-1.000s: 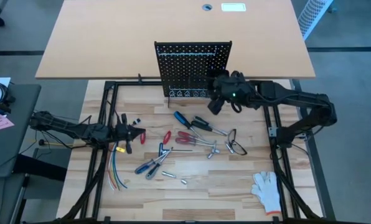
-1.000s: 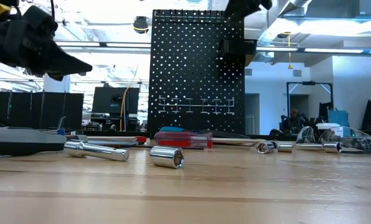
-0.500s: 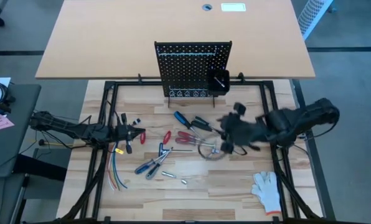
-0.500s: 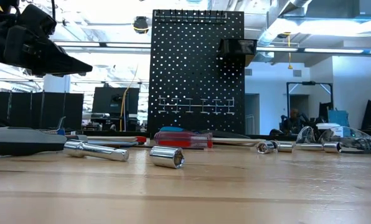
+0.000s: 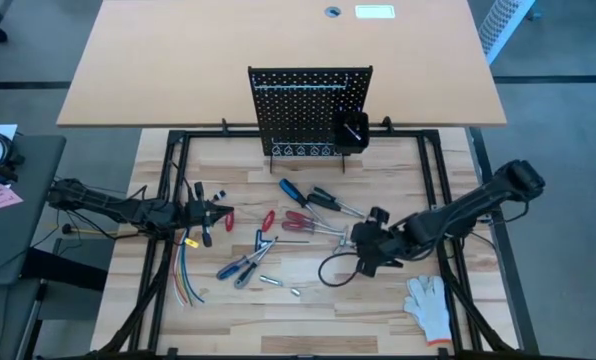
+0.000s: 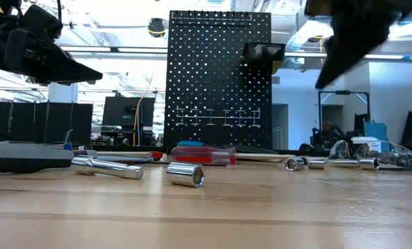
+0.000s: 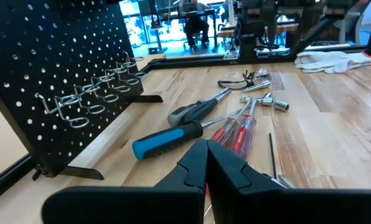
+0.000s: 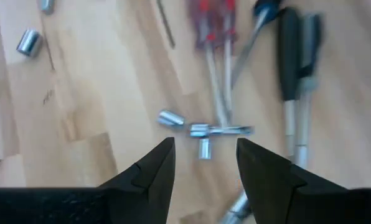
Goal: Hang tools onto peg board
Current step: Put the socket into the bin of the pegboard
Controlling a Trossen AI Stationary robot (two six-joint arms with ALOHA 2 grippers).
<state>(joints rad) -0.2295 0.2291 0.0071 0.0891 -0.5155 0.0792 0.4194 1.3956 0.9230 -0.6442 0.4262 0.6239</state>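
The right tool (image 5: 366, 252) hung over the middle of the wooden surface (image 5: 308, 305), its two dark fingers (image 8: 149, 169) spread apart with nothing between them. Right beneath it, seen past those fingers, lay a few small silver sockets (image 8: 198, 134), and just beyond them the shafts of the red-handled screwdrivers (image 8: 213, 28) and a black-handled tool (image 8: 290, 53). From above, the screwdrivers (image 5: 300, 221) lay just to the left of the right tool, apart from it, with a blue-handled screwdriver (image 5: 293, 190) a little farther toward the peg board (image 5: 308, 105).

The peg board stood upright at the far edge of the surface, well apart from the right tool, with a small black bin (image 5: 352, 131) at its lower right. More tools (image 5: 246, 264) lay scattered left of centre, and a white glove (image 5: 428, 303) lay near the right front corner.

The left tool (image 5: 206, 214) waited at the left side of the surface, near a bundle of coloured wires (image 5: 185, 280), with its fingers (image 7: 192, 171) pressed together and holding nothing. Ahead of it the blue-handled screwdriver and the red ones lay on the wood.
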